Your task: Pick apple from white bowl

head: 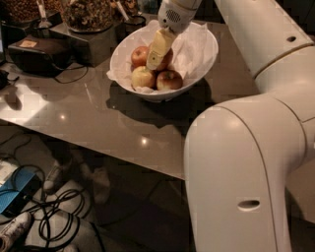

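Observation:
The white bowl (199, 66), lined with crumpled white paper, stands on the grey table. The red-orange apple (139, 54) lies at the bowl's back left, just left of my gripper. A paler yellow-green apple (142, 78) and a darker red apple (170, 80) lie in front of it. Another red apple (168, 59) shows just right of the gripper. My gripper (154, 65) reaches down from above into the bowl's middle, its yellowish tip among the apples, right beside the red-orange apple.
My large white arm (236, 167) fills the right and front of the view. Dark boxes (37, 51) and a container of nuts (88, 15) stand at the table's back left. Cables and a blue device (17, 194) lie on the floor below the table's edge (98, 147).

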### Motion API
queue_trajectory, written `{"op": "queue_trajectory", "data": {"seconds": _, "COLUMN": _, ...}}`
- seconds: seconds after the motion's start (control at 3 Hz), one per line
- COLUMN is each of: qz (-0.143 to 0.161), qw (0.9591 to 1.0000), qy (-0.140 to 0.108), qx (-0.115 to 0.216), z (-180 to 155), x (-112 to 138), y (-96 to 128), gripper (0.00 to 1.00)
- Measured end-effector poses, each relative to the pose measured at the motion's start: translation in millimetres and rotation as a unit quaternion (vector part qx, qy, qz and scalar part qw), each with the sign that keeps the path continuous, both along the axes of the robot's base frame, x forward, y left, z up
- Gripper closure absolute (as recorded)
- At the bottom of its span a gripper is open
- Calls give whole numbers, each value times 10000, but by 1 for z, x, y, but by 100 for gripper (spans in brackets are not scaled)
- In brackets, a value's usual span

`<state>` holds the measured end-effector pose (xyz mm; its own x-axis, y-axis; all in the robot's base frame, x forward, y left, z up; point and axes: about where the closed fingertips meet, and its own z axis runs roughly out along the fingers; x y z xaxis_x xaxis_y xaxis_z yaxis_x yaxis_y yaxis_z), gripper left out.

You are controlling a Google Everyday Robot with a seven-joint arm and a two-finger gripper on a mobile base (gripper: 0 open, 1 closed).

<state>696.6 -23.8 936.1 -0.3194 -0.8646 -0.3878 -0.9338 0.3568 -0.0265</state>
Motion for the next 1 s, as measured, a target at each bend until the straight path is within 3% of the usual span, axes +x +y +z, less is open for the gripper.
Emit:
{"op": "queue_trajectory", "data": {"seconds": 0.33, "qz": 0, "qw": 10000, "qy": 96, "qx": -3, "z": -10, "x": 2, "y": 1, "gripper": 24}}
{"op": "queue_trajectory", "data": {"seconds": 1.0, "qz": -77, "qw": 9999, "qy": 29, "qx": -68, "z": -13, "x": 5, "y": -1, "gripper": 65}}
